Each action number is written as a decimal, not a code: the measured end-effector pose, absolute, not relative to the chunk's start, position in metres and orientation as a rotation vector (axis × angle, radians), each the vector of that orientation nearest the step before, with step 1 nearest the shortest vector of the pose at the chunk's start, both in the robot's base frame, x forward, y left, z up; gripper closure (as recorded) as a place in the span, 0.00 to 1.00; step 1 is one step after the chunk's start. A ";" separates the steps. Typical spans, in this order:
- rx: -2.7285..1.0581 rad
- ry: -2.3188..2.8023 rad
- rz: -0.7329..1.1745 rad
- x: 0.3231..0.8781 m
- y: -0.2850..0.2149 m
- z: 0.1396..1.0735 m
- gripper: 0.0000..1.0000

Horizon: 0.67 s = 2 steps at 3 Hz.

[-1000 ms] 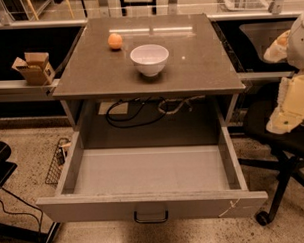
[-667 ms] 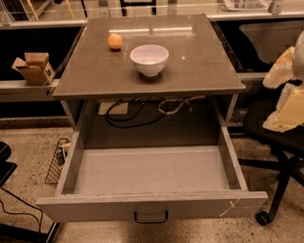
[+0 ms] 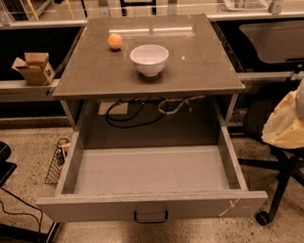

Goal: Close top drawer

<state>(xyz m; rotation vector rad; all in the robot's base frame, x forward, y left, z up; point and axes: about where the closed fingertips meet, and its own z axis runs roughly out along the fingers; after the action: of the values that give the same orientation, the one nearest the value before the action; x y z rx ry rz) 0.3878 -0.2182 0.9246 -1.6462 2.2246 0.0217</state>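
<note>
The top drawer (image 3: pixel 95 208) is pulled far out from under the tabletop. Its deep plain grey inside (image 3: pixel 148 168) holds nothing. A small dark bail handle (image 3: pixel 151 217) hangs at mid-front, and a whitish scratch (image 3: pixel 229 208) marks the front's right end. My gripper (image 3: pixel 292 123) shows as a cream and white shape at the right edge. It is beside the drawer's right side, apart from it and above its level.
A white bowl (image 3: pixel 149 59) and an orange ball (image 3: pixel 115 41) sit on the grey tabletop (image 3: pixel 205 66). Cables (image 3: pixel 136 111) hang behind the drawer. A cardboard box (image 3: pixel 34 67) is on the left shelf. A wheeled chair base (image 3: pixel 275 199) stands right, and a wire basket (image 3: pixel 57 159) left.
My arm at the right edge has dropped lower and drawn further right, partly out of view. The drawer, bowl and ball have not moved.
</note>
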 end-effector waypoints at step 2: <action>-1.646 2.229 0.031 0.385 -0.218 0.921 1.00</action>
<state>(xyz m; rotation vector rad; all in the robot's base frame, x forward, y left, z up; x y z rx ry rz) 0.3855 -0.2184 0.9210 -1.6464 2.2292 0.0311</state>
